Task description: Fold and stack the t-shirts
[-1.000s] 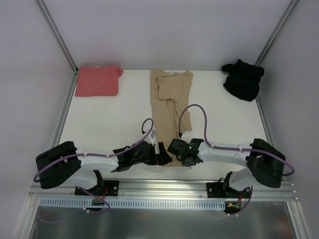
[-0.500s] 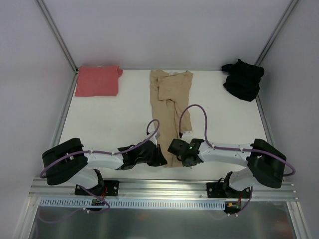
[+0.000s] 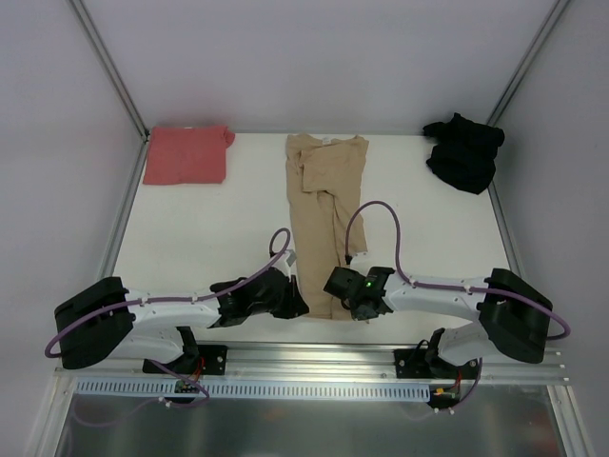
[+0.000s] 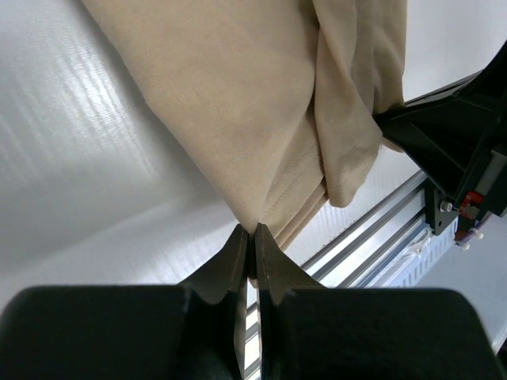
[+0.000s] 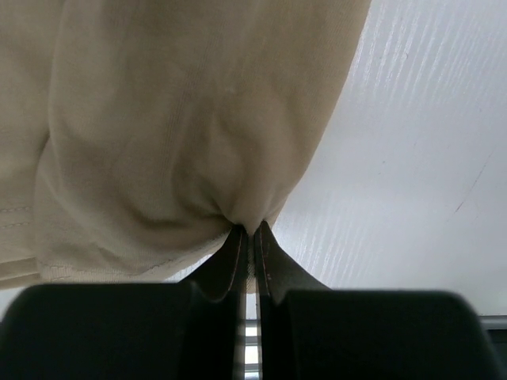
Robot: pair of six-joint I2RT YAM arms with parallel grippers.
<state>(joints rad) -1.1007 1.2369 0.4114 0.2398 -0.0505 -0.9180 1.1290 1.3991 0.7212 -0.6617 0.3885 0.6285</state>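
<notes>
The tan-beige t-shirt lies as a long narrow strip down the middle of the table, from the back edge to the front. My left gripper is shut on its near left corner. At the near right corner my right gripper is shut on a pinch of the same tan cloth. The salmon-red t-shirt lies folded flat at the back left. The black t-shirt sits bunched at the back right.
The white table is edged by metal frame posts at left and right. An aluminium rail carrying the arm bases runs along the near edge. Purple cables loop above both wrists.
My left gripper, open a second ago at the shirt's near left corner, shut on the cloth. The right gripper stayed shut on its corner.
</notes>
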